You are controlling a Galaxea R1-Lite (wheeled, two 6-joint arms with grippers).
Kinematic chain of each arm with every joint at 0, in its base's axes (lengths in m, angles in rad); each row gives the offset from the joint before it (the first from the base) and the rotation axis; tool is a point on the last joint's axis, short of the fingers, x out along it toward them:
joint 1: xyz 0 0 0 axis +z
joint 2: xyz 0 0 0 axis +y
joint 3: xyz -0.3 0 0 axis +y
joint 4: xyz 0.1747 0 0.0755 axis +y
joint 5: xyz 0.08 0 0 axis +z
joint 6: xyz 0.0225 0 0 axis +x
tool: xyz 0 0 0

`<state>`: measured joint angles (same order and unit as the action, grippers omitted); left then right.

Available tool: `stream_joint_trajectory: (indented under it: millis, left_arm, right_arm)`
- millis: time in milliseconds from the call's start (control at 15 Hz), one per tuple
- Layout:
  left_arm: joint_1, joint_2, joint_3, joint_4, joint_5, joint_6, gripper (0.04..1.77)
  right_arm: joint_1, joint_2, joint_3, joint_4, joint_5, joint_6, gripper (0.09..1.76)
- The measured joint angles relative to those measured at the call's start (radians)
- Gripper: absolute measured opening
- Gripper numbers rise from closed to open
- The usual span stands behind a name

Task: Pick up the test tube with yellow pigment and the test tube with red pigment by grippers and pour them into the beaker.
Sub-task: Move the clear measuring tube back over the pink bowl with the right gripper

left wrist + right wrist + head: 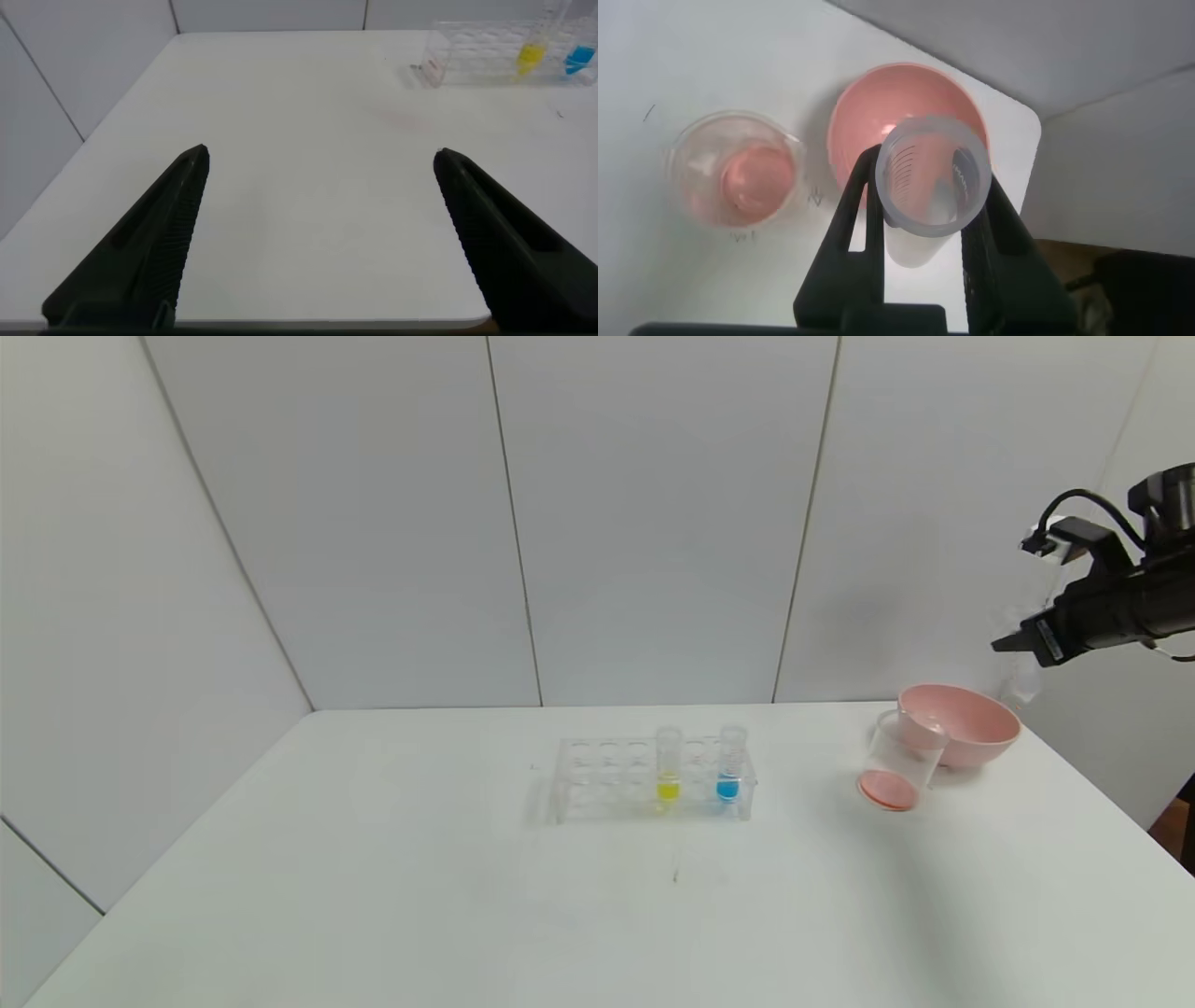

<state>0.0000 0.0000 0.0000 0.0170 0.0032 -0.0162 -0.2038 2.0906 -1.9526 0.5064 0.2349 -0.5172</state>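
- A white table (373, 896) stands in a corner of pale grey panelled walls (653, 523).
- The right gripper (920, 233) hangs high above the pink bowl (971, 723), clamped on an emptied red tube (932, 177); its open mouth faces the wrist camera.
- The left gripper (322, 233) is well above the table's left part, fingers (168, 215) wide apart and holding nothing.
- One clear rack (607, 779) sits mid-table with two upright tubes: the yellow tube (668, 775) and a blue tube (729, 773).
- One beaker (898, 773), with red liquid at its bottom, is just beside the bowl.
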Motion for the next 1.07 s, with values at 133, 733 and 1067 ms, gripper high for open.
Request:
stream_joint_trajectory:
  millis: [133,733,1067]
  left_arm:
    - [0.000,0.000,0.000,0.000,0.000,0.000,1.72]
    - [0.000,0.000,0.000,0.000,0.000,0.000,1.72]
    - [0.000,0.000,0.000,0.000,0.000,0.000,1.72]
  right_arm:
    - [-0.007,0.000,0.025,-0.108,0.000,0.099,0.53]
    - [-0.029,-0.006,0.397,-0.782,-0.014,0.268,0.53]
    - [-0.026,0.027,0.492,-0.880,-0.073,0.385,0.53]
